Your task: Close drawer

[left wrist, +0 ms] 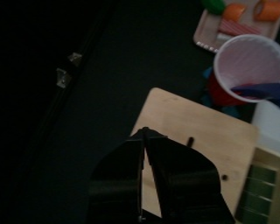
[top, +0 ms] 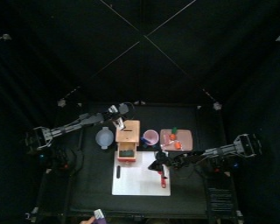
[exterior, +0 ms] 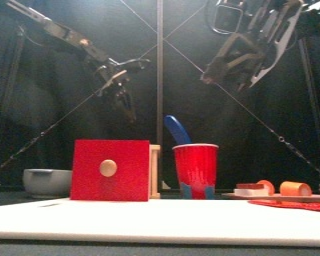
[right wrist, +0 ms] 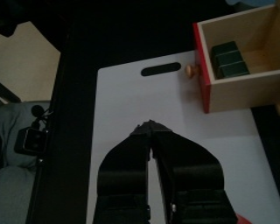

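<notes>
Right hand (right wrist: 147, 131) hangs clenched and empty above the white mat (right wrist: 143, 105); left hand (left wrist: 145, 136), clenched too, hovers over the wooden box (left wrist: 195, 144), drawer (right wrist: 241, 59) open.

White mat (right wrist: 178, 114) lies flat directly beneath the right pincer, its handle slot at the far end. Red cup (left wrist: 252, 68) with blue utensil (left wrist: 266, 91) beyond the left pincer's tips; pinkish tray (left wrist: 230, 22) farther on. Grey bowl (exterior: 47, 181) far left.

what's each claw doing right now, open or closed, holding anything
left claw: closed, tips together, nothing seen between them
right claw: closed, empty, above the white mat
</notes>
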Controlling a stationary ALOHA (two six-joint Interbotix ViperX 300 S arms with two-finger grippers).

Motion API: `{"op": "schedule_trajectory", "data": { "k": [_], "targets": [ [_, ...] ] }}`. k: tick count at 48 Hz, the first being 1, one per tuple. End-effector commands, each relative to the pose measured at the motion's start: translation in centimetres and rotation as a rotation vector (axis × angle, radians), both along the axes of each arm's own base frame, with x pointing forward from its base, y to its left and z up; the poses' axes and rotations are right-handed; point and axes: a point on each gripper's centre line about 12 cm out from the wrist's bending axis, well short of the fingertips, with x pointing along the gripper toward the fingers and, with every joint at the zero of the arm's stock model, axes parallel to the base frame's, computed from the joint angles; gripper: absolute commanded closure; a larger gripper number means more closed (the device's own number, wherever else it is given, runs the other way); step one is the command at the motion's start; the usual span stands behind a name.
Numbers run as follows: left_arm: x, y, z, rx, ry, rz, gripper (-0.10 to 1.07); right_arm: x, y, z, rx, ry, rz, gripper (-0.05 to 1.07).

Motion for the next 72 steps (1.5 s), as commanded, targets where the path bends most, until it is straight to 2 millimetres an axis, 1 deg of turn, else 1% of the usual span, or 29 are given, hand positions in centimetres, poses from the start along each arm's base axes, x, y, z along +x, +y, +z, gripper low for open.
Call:
{"op": "schedule_trajectory", "data": {
  "k": [1, 8, 12, 16, 23, 26, 36, 42, 49, 53, 66, 72],
  "targets": [
    [1.1, 1.9, 0.9, 0.028, 0.051, -0.026, 0.49, 1.8, -0.1, 0.7, 0.008, -0.02, -0.013, 0.98],
    [1.6, 4.0, -0.4, 0.001, 0.144, -0.064, 0.49, 4.0, 0.0, -0.7, 0.017, 0.019, -0.031, 0.98],
    [1.6, 4.8, -1.2, -0.019, 0.171, -0.08, 0.49, 5.4, 0.2, -1.7, 0.02, 0.046, -0.046, 0.98],
    [1.5, 5.1, -2.0, -0.032, 0.201, -0.11, 0.49, 6.6, 0.1, -2.6, 0.003, 0.08, -0.066, 0.98],
    [1.6, 5.1, -3.2, -0.043, 0.227, -0.164, 0.49, 8.7, -0.4, -4.4, -0.047, 0.163, -0.125, 0.98],
    [1.7, 5.0, -3.8, -0.054, 0.241, -0.181, 0.49, 9.7, -0.7, -4.8, -0.067, 0.19, -0.154, 0.98],
    [1.4, 4.3, -5.6, -0.085, 0.275, -0.215, 0.49, 12.2, -1.3, -5.1, -0.132, 0.249, -0.232, 0.98],
    [1.0, 4.0, -6.7, -0.094, 0.298, -0.234, 0.49, 13.0, -1.2, -5.0, -0.133, 0.246, -0.241, 0.98],
    [0.9, 3.9, -6.9, -0.085, 0.29, -0.241, 0.49, 13.8, -1.1, -4.6, -0.127, 0.229, -0.243, 0.98],
    [1.0, 3.9, -7.1, -0.08, 0.288, -0.242, 0.49, 14.1, -1.4, -4.4, -0.126, 0.225, -0.25, 0.98],
    [1.2, 4.1, -7.0, -0.063, 0.273, -0.241, 0.49, 14.1, -1.4, -5.0, -0.096, 0.242, -0.267, 0.98],
    [1.2, 4.1, -7.0, -0.062, 0.271, -0.241, 0.49, 14.1, -1.5, -5.8, -0.099, 0.268, -0.276, 0.98]
  ]
}}
